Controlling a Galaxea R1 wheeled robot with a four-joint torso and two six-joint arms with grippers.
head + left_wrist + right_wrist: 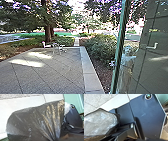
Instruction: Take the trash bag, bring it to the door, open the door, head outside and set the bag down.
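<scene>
Trash bag: one large, dark, thin plastic bag (pixel 31 122), with whitish see-through plastic (pixel 100 122) at one part; it is close to the robot's front.
Bag and left gripper: the bag's folds draw together near the left gripper; a firm hold on it cannot be confirmed.
Left gripper: cannot tell whether it is wide or narrow.
Right gripper: cannot tell how wide it stands; the whitish part of the bag is near it.
Upright: one green frame edge (pixel 118 50), near right, bordering glass.
Glass: a dark, reflecting pane (pixel 156 67) on the right.
Person: one, in the glass; cannot tell whether mirrored or seen through it (pixel 127 62).
Ground: grey paving (pixel 50 75) on the left, edged by one pale stone strip (pixel 87 65).
Planting: a green leafy hedge (pixel 100 47), right of the strip.
Furniture: pale, thin-legged outdoor pieces (pixel 60 47) at the paving's far edge; exact number unclear.
Tree: one thick brown trunk (pixel 48 32), far left, beyond the paving.
</scene>
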